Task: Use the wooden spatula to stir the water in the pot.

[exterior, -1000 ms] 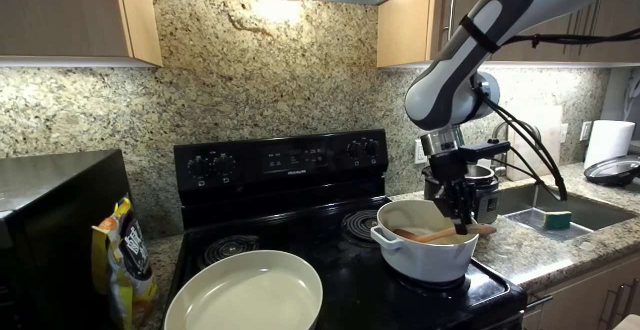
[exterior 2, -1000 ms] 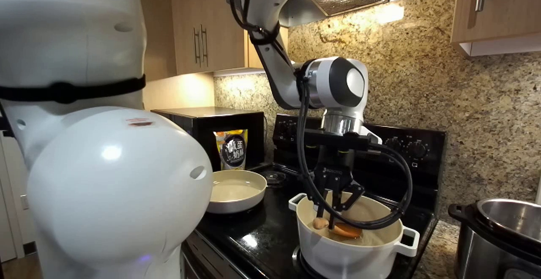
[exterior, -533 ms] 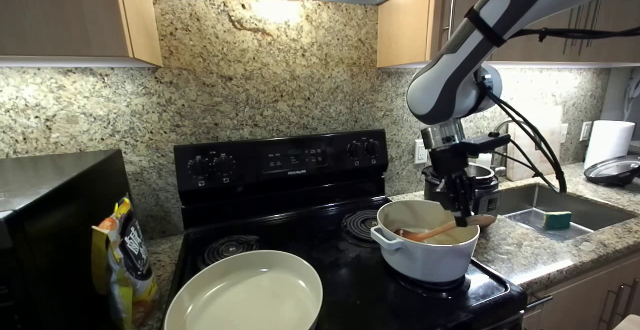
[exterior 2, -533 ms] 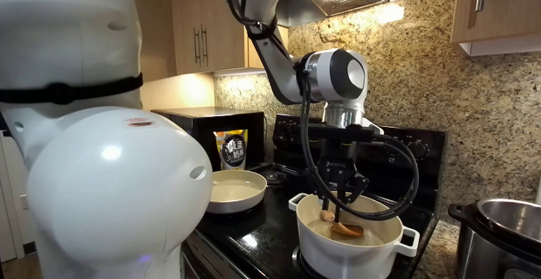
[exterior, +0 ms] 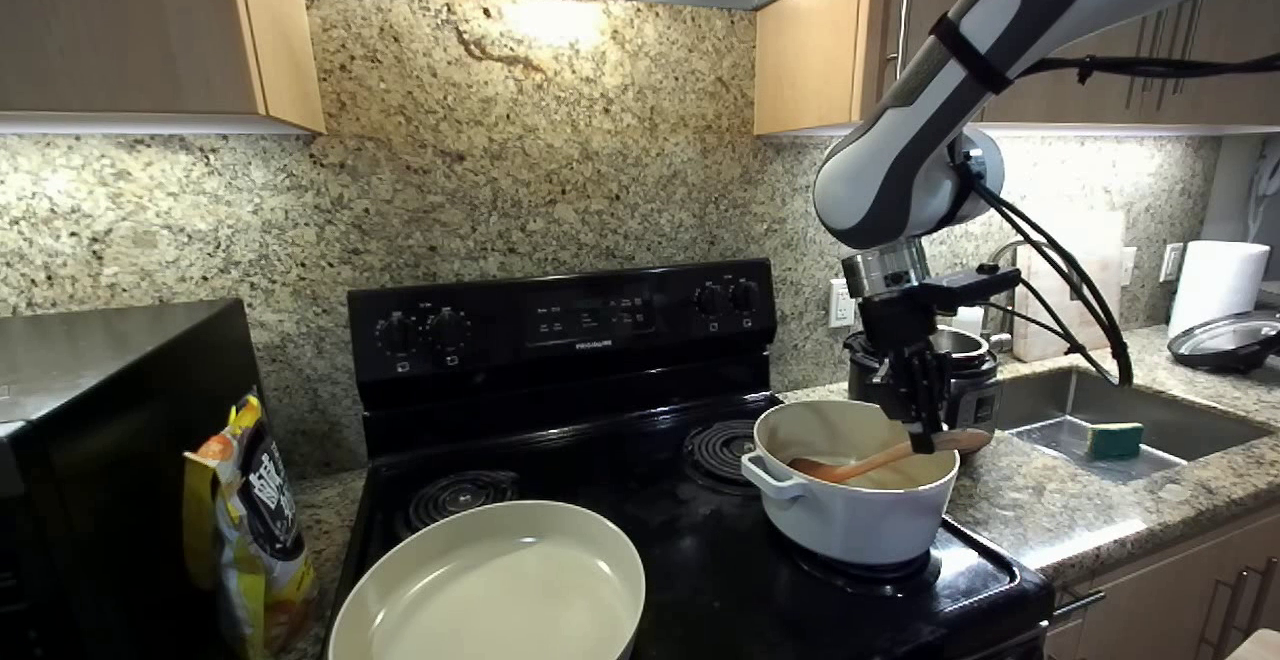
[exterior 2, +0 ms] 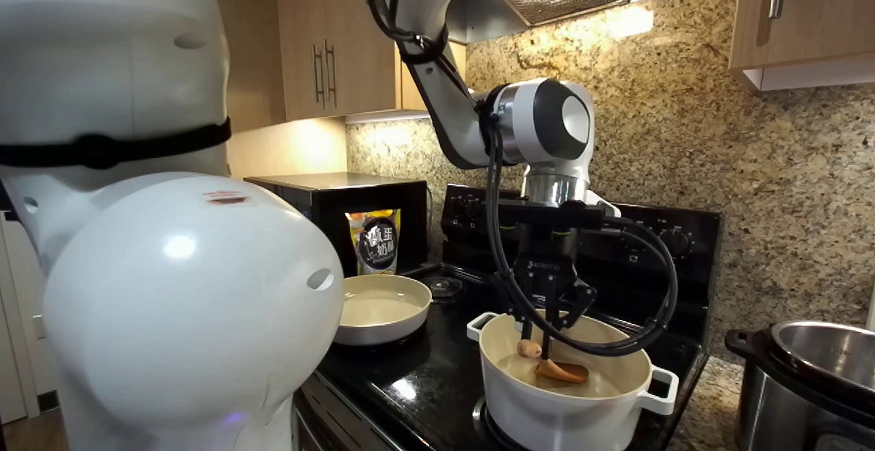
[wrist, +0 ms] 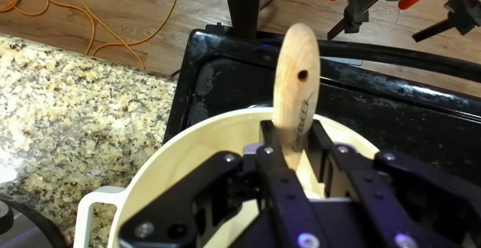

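The white pot (exterior: pixel 860 525) sits on a right-hand burner of the stove, its tan inside partly visible in both exterior views. My gripper (wrist: pixel 295 132) is shut on the pale handle of the wooden spatula (wrist: pixel 294 58), one finger on each side of it. The handle end sticks out past the fingers, over the pot's rim. From the fingers (exterior 2: pixel 546 348) the spatula slants down, and its darker orange-brown blade (exterior 2: pixel 563 372) rests low inside the pot. I cannot clearly make out the water's surface. The gripper (exterior: pixel 930 440) hangs just above the pot's rim.
A large shallow cream pan (exterior: pixel 500 590) occupies the front left of the stove. Close to the pot stands a steel cooker (exterior 2: pixel 806 396). The pot's side handles (exterior 2: pixel 660 391) jut outward. A snack bag (exterior: pixel 255 530) leans by the black microwave (exterior: pixel 110 440). Cables loop beside the wrist.
Between one second and half a second ago, my gripper rose slightly and shifted, lifting the handle so the spatula slants more steeply. Since half a second ago nothing visibly differs.
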Robot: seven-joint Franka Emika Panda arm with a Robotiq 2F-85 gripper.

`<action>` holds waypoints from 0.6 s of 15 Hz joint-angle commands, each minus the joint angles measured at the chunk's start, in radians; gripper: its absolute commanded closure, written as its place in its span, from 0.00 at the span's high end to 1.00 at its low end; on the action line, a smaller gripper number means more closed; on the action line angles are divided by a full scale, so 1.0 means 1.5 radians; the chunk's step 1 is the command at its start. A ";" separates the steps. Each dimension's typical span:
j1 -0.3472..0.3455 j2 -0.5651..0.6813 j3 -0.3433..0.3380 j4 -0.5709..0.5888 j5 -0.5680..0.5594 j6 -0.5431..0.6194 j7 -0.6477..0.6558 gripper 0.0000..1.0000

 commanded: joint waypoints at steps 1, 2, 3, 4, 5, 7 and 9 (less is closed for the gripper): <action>-0.003 0.000 0.004 0.001 0.001 -0.002 0.000 0.06; -0.004 0.002 0.004 0.002 -0.006 -0.005 -0.001 0.06; -0.005 0.001 0.003 0.003 -0.009 -0.003 -0.007 0.06; -0.005 0.002 0.003 0.006 -0.012 -0.007 -0.003 0.06; -0.006 0.007 0.003 0.013 -0.012 -0.014 -0.004 0.06; -0.008 0.014 0.000 0.028 -0.012 -0.031 -0.008 0.06; -0.011 0.011 -0.003 0.039 -0.011 -0.056 -0.012 0.06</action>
